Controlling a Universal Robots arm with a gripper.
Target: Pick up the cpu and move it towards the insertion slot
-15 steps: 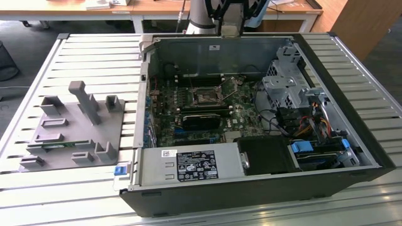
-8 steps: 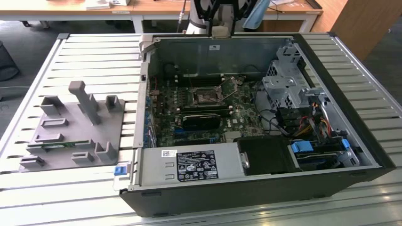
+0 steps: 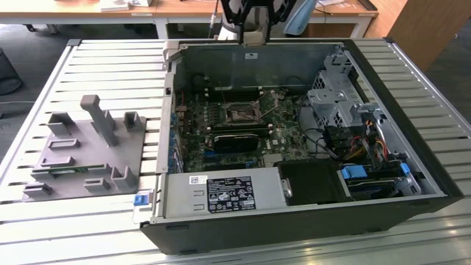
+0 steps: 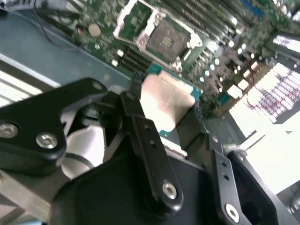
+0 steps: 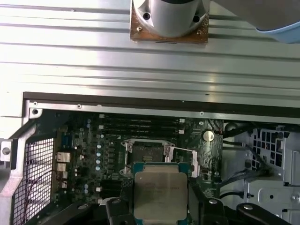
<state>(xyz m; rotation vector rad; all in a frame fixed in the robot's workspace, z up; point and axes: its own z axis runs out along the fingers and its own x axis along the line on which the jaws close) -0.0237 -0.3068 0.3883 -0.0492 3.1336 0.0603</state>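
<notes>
gripper [image 4: 166, 110] closed on cpu [image 5: 160, 193], fingers [image 4: 140, 126] pinching its edges; pickup done, cpu held up in air above motherboard, close to open slot [image 5: 146, 154] but not over it yet

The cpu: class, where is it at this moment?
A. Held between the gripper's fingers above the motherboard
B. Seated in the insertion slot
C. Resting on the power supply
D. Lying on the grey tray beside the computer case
A: in both wrist views the cpu sits clamped in the gripper, with the insertion slot open and bare beyond it.
</notes>
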